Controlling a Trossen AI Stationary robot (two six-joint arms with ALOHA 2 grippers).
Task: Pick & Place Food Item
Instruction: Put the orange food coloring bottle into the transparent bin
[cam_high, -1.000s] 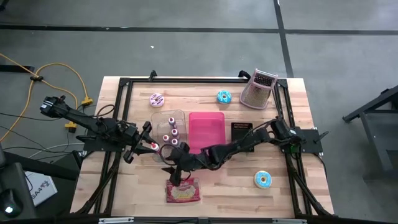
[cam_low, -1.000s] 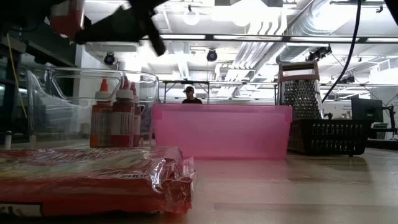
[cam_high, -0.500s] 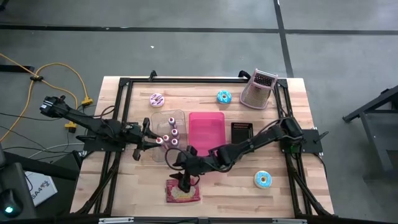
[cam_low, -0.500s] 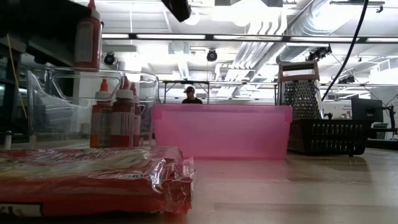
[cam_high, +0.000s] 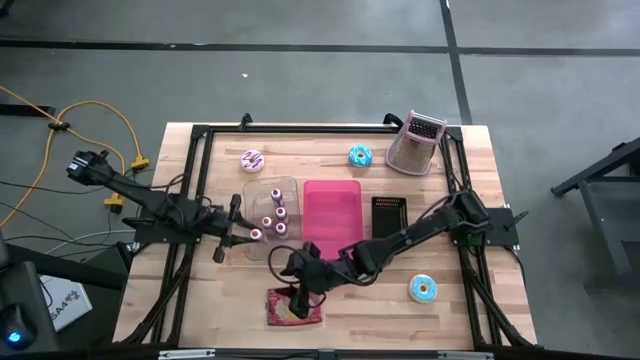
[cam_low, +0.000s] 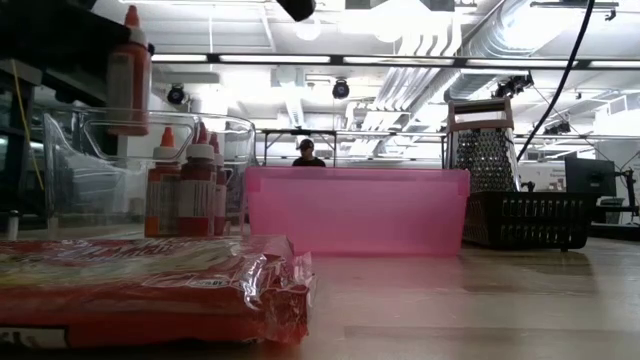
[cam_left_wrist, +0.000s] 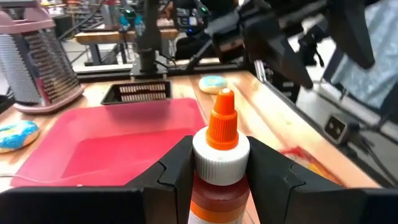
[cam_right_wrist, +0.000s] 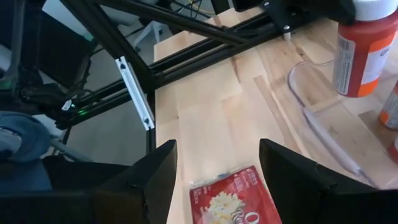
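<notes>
Gripping orange-capped red bottle (cam_left_wrist: 219, 168)

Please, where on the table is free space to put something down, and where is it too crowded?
Free: the bare wood between the blue donut and pink donut, and the near strip between the popcorn bag and the other blue donut. Crowded: the middle, around the clear bin, pink tray and both arms.
</notes>
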